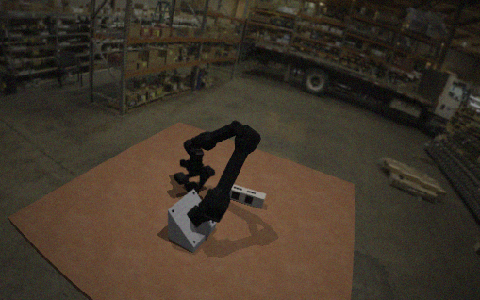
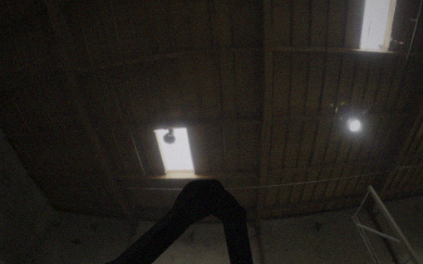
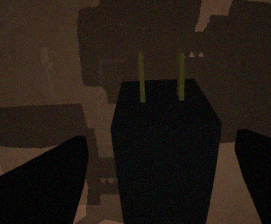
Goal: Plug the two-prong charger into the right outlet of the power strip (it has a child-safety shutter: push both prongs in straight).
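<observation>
Wrist view. Two-prong charger lies at frame centre on the orange-brown mat, a dark boxy body with two yellowish prongs pointing toward the top of the frame, parallel and side by side. Gripper straddles it: one dark fingertip fills the lower left, the other sits at the lower right edge. A gap of mat shows between each fingertip and the charger body; no contact visible. Blocky arm shadows cover the mat above and left of the charger.
</observation>
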